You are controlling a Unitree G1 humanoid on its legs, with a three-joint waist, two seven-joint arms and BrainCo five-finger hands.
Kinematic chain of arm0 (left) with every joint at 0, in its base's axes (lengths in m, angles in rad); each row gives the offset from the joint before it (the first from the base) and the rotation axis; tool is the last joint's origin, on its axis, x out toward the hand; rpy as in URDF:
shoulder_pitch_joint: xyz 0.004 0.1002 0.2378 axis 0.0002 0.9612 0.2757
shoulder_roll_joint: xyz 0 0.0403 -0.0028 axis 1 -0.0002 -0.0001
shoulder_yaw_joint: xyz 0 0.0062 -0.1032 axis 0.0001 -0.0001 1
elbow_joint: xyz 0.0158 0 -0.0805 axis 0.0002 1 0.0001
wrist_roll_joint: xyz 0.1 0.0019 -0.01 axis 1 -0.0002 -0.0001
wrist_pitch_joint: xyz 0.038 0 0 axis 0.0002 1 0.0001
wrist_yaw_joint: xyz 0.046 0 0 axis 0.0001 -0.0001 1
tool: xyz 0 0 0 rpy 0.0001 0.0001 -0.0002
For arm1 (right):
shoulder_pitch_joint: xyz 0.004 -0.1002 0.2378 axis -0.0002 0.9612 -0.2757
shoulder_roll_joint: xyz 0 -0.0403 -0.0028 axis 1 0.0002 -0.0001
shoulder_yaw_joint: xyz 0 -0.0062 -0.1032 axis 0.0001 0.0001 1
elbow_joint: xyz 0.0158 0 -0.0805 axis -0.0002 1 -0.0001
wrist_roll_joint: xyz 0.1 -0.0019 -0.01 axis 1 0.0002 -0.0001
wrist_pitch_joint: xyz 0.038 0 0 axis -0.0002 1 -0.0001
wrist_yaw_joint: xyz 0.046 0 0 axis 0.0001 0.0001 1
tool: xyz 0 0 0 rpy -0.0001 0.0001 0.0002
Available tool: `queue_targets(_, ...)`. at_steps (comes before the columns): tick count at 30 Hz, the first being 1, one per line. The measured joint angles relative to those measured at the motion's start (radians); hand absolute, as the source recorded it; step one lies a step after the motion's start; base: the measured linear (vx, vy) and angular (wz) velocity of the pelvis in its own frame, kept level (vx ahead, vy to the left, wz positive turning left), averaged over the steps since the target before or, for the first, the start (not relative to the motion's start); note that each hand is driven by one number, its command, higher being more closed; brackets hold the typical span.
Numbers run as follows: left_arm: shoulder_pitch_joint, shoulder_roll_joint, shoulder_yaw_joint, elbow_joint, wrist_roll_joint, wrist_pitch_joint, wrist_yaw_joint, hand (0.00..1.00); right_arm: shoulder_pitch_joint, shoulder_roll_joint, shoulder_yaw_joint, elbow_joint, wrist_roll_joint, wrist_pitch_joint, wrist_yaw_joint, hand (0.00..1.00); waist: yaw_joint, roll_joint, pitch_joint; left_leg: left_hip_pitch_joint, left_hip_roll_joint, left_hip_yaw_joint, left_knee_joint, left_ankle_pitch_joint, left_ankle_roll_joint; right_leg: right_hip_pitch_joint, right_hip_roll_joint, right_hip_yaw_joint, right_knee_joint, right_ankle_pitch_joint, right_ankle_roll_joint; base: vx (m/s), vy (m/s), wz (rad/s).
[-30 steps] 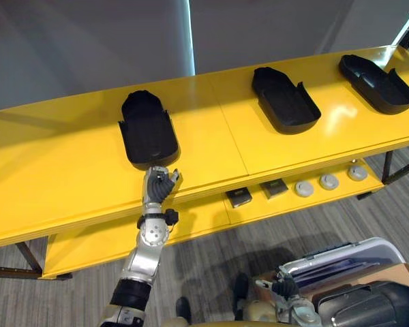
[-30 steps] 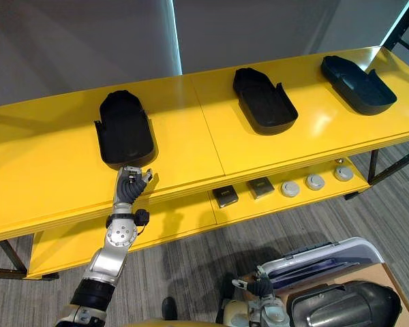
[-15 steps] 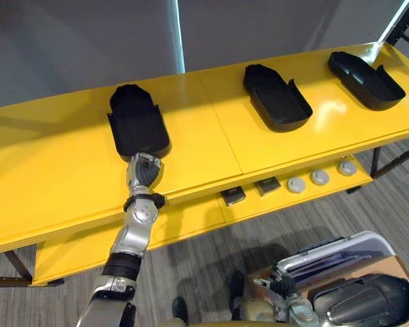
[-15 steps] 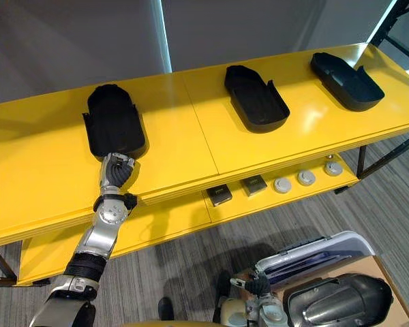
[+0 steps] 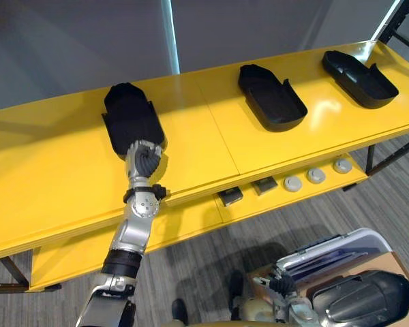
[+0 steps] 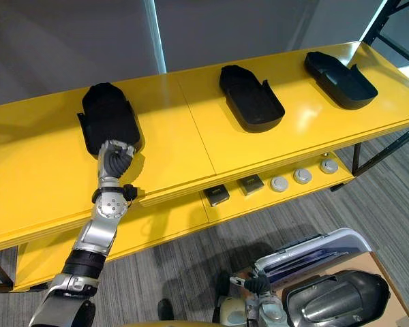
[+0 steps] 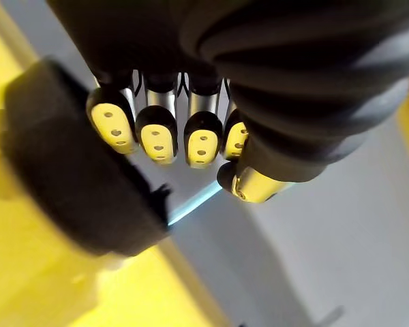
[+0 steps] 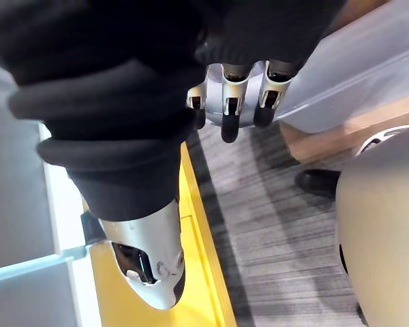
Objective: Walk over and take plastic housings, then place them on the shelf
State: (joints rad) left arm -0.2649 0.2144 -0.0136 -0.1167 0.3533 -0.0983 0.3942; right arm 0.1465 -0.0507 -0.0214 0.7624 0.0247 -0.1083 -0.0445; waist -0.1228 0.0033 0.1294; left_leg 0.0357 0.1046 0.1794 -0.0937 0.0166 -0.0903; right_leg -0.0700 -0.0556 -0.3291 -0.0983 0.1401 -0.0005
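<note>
Three black plastic housings lie on the yellow shelf top [image 5: 191, 139]: a left one [image 5: 128, 117], a middle one [image 5: 271, 97] and a right one [image 5: 358, 69]. My left hand [image 5: 144, 161] is at the near end of the left housing, its fingers [image 7: 157, 133] curled and holding nothing. The left wrist view shows that housing [image 7: 75, 184] just past the fingertips. My right hand [image 5: 285, 310] hangs low at the bottom, beside a grey bin [image 5: 334, 253]; its fingers [image 8: 230, 105] are curled with nothing in them.
On the lower shelf [image 5: 191, 221] lie two small black blocks [image 5: 230, 197] and three round grey discs [image 5: 316, 176]. A large dark grey housing [image 5: 368, 300] rests in a cardboard box at the bottom right. A grey wall runs behind the shelf.
The whole picture has shifted, so the camera moved. My left hand went from the shelf's front edge up to the near end of the left housing.
</note>
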Motion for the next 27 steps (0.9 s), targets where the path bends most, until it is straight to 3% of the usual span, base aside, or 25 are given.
queue_targets(2,0.04,0.002,0.072,-0.099,-0.042,-0.039,0.001,1.0,0.0,-0.006,0.0,0.003,0.0,0.002,0.0,0.0,0.01,0.004,0.0,0.0,0.0,-0.016,0.005,0.0,0.0,0.009,-0.001,-0.011,0.0,-0.002,0.001,0.0,0.013,0.17)
queue_targets(6,0.118,0.012,0.361,-0.165,-0.168,-0.096,0.062,1.0,0.0,-0.038,-0.003,0.01,-0.001,0.004,0.001,0.0,0.043,0.022,-0.002,0.004,0.0,-0.057,0.006,0.0,0.0,0.039,-0.003,-0.051,0.0,-0.012,0.006,-0.01,0.011,0.3)
queue_targets(9,0.206,0.016,0.54,-0.137,-0.286,-0.13,0.12,1.0,0.002,-0.05,-0.022,0.018,-0.001,0.006,-0.004,0.0,0.079,0.033,-0.008,0.003,0.0,-0.101,0.006,-0.003,-0.004,0.062,-0.005,-0.091,0.0,-0.023,0.006,0.0,0.013,0.39)
queue_targets(12,0.318,0.006,0.639,-0.008,-0.366,-0.128,0.139,1.0,-0.002,-0.059,-0.041,0.027,-0.013,0.009,-0.013,0.0,0.095,0.045,-0.019,0.002,-0.002,-0.139,0.007,-0.001,-0.004,0.078,-0.01,-0.133,0.015,-0.045,0.01,0.02,0.016,0.48)
queue_targets(13,0.351,-0.004,0.653,0.045,-0.391,-0.119,0.139,0.0,-0.002,-0.059,-0.048,0.026,-0.019,0.009,-0.017,0.0,0.104,0.046,-0.023,0.002,-0.003,-0.152,0.007,0.004,-0.001,0.082,-0.012,-0.147,0.022,-0.05,0.011,0.03,0.021,0.4)
queue_targets(17,0.488,-0.075,0.651,0.348,-0.456,-0.034,0.077,0.0,-0.009,-0.051,-0.041,-0.007,-0.035,0.019,-0.017,0.0,0.139,0.029,-0.044,0.007,-0.001,-0.175,0.007,0.006,-0.003,0.087,-0.02,-0.169,0.065,-0.081,0.009,0.03,0.014,0.24)
queue_targets(21,0.537,-0.146,0.578,0.662,-0.454,0.045,-0.044,0.0,-0.013,-0.028,0.001,-0.043,-0.035,0.029,-0.015,0.0,0.138,0.0,-0.061,0.02,0.007,-0.148,0.007,0.003,-0.002,0.089,-0.036,-0.175,0.107,-0.11,0.017,0.0,0.013,0.07)
queue_targets(27,0.521,-0.199,0.344,0.867,-0.387,0.051,-0.155,0.0,-0.015,-0.004,0.016,-0.032,-0.034,0.037,-0.017,0.0,0.123,-0.006,-0.065,0.034,0.009,-0.087,0.007,-0.001,-0.003,0.083,-0.046,-0.155,0.12,-0.118,0.027,-0.01,0.023,-0.09)
